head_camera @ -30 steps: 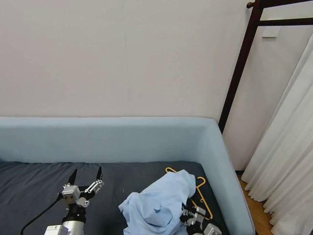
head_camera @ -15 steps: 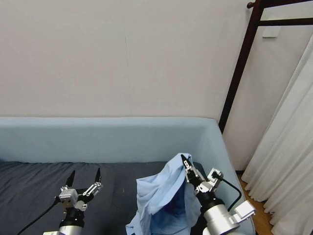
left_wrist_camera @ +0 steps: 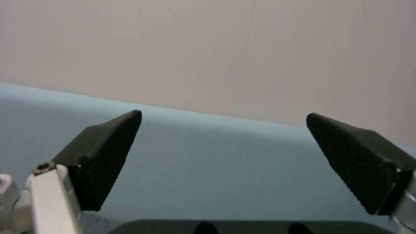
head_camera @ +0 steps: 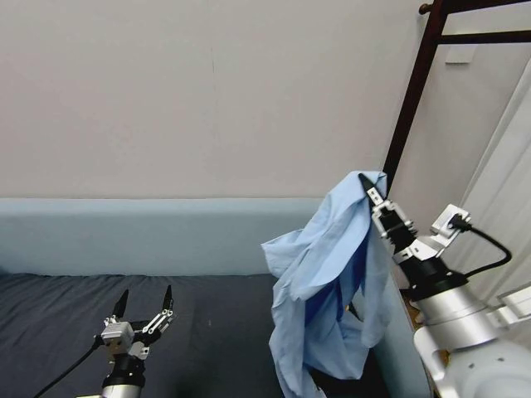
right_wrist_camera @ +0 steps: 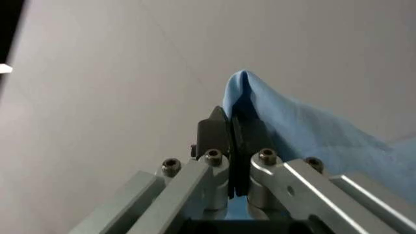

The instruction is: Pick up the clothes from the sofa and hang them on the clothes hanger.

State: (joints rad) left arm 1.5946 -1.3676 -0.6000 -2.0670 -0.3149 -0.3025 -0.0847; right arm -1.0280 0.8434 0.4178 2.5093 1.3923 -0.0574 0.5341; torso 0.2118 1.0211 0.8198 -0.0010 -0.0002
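A light blue shirt [head_camera: 328,282] hangs in the air at the sofa's right end, pinched at its top by my right gripper [head_camera: 366,183], which is shut on it. In the right wrist view the shirt [right_wrist_camera: 305,131] drapes away from the closed gripper [right_wrist_camera: 230,127]. The dark wooden clothes stand [head_camera: 412,91] rises just behind and to the right of the raised shirt. My left gripper [head_camera: 144,300] is open, low over the dark seat cushion [head_camera: 207,332] at the left. In the left wrist view the open gripper [left_wrist_camera: 224,146] faces the sofa's backrest [left_wrist_camera: 215,165].
The pale blue sofa backrest [head_camera: 166,236] runs across the view under a plain white wall. White curtains [head_camera: 506,207] hang at the far right beside the stand. A wooden floor strip [head_camera: 412,311] shows beside the sofa's arm.
My right gripper has lifted the shirt from the seat cushion up and to the right, to near the stand's post. The left arm has barely moved.
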